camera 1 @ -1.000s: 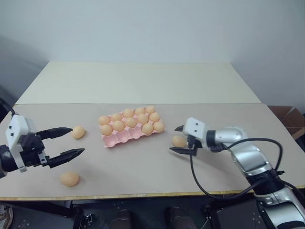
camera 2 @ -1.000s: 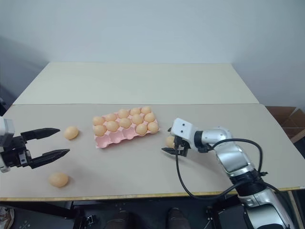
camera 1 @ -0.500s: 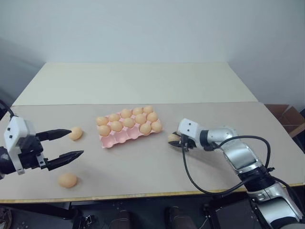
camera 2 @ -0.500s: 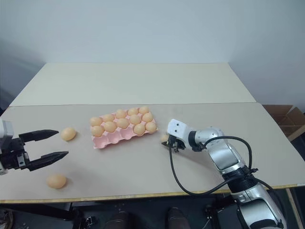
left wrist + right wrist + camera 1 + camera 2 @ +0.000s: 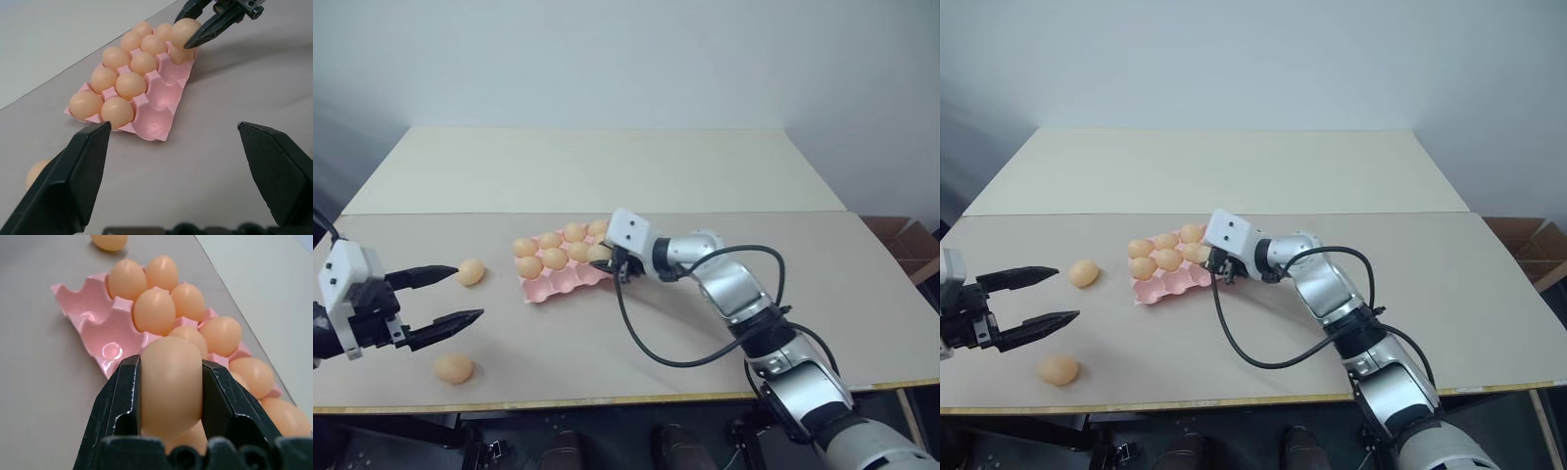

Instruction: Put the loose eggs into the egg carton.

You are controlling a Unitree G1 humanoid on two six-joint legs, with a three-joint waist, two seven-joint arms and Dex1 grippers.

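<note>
Right gripper (image 5: 171, 396) is clamped on one of the loose eggs (image 5: 171, 382), a black finger pressed to each side of it, and it's holding that egg up over the near edge of the egg carton (image 5: 570, 279), roughly at the end of the tray closest to the right arm. From the left wrist view you can see the held egg (image 5: 185, 30) sitting between the two dark fingertips just above the tray's corner, not down in a cup. The carton is a pale pink moulded tray sitting flat on the tan table (image 5: 636, 343), somewhat skewed to the table edge; the two rows further from the robot are packed with orange-tan eggs, while the nearest row has open cups showing bare pink. Left gripper (image 5: 450, 294) is off at the left side of the table, hanging above the surface with its two fingers spread wide and nothing between them. Two more loose eggs are lying on the table over there: one (image 5: 470, 271) just past the tip of the upper finger, between the left gripper and the carton, and another (image 5: 454, 368) nearer the front edge, below the lower finger. Both are well apart from the tray.
</note>
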